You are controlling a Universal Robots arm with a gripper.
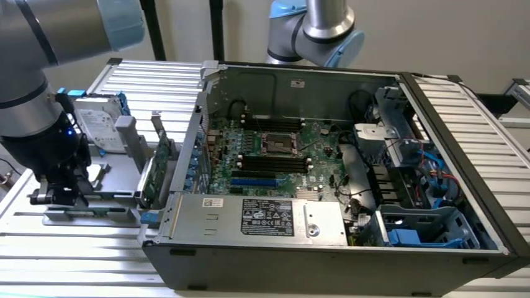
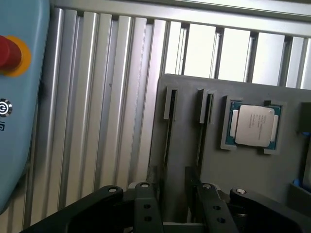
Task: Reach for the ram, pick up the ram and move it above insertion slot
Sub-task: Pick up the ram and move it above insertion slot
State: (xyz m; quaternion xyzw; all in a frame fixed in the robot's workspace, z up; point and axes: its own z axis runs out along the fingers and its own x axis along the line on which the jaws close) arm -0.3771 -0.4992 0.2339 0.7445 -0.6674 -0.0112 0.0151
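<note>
Ribbed aluminium table (image 2: 97,107) carries a moulded grey holder (image 2: 189,97) beside the open computer case (image 1: 463,130); a silver hard drive (image 1: 99,131) and an upright green expansion card (image 1: 157,169) stand near; the black gripper (image 1: 59,197) hangs low over the holder, fingers (image 2: 146,206) parted, clasping nothing; the ram (image 1: 91,212), a thin dark-green strip, lies slotted just below the fingertips.

A: Outside camera?
B: High up, tilted down over the open computer case (image 1: 331,248) and slatted table (image 1: 149,77).
A: Wrist camera?
B: Close, looking down past the gripper (image 2: 172,191) onto the gray holder (image 2: 252,179). Both share holder, table.
</note>
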